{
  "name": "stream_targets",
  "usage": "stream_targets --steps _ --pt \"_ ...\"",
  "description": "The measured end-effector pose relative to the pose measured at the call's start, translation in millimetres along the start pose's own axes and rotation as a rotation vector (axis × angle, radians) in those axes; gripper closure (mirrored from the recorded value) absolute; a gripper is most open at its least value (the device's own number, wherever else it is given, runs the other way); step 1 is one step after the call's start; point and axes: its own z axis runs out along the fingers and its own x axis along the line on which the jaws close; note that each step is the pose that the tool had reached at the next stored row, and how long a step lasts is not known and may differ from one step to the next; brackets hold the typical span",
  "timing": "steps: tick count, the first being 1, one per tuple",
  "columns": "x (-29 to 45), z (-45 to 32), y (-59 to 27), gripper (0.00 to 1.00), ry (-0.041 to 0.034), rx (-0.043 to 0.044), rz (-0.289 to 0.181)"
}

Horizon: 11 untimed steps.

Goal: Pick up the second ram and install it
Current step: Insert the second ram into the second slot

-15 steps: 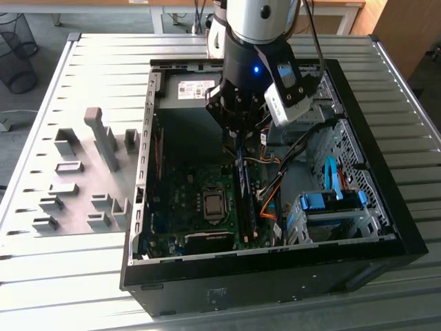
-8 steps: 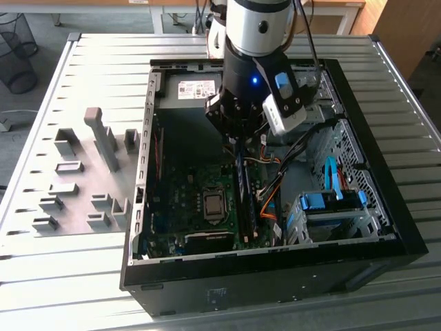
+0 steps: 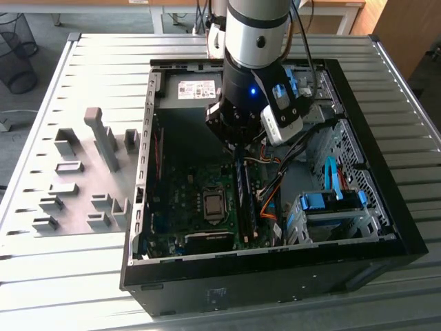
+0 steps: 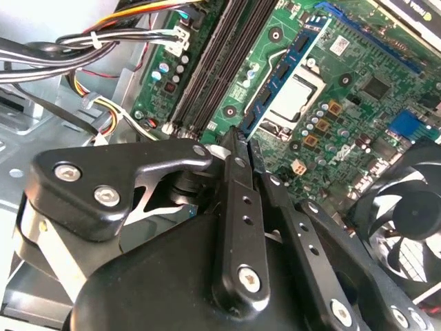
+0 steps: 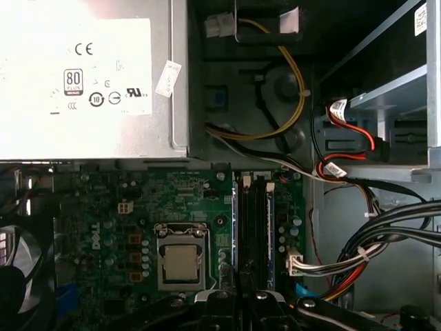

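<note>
Gripper: my gripper (image 3: 238, 138) hangs low inside the open computer case (image 3: 386, 238), just beside the CPU socket (image 3: 214, 205).
Fingers: in the second wrist view my two black fingers (image 4: 234, 186) are drawn in almost to touching, pinched on the near end of a thin board.
Grip: I have the second ram (image 4: 279, 76) clamped between the tips; it runs straight out from them, blue with black chips along it.
Second ram, position: in the first wrist view it shows edge-on as a narrow blue line (image 5: 234, 227), between the CPU socket (image 5: 180, 262) and the memory slots (image 5: 256, 227), close alongside the slots.
Seating: whether it already touches a slot, I cannot tell.
Memory slots: long dark rails running parallel to the stick, on the far side of it from the CPU socket.
Motherboard: the green motherboard (image 5: 103, 200) spreads all around the CPU socket.
Fan: a black fan (image 4: 406, 207) sits beyond the CPU socket, on the side away from the slots.
Cables: bundled black, red and yellow cables (image 5: 386, 234) lie past the slots, well apart from the CPU socket.
Power supply: the silver power supply (image 5: 83, 76) with its white label sits past the board's edge from the CPU socket.
Outside the case: a grey fixture tray (image 3: 83, 172) rests on the slatted table (image 3: 103, 62), well apart from the CPU socket.
</note>
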Motion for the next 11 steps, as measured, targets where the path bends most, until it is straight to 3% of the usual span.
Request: stream_targets --steps 7,11 --pt "0.1 1.1 -0.3 0.87 -0.0005 -0.0005 -0.001" --pt "-0.3 7.3 -0.4 0.87 -0.0005 0.0000 -0.031"
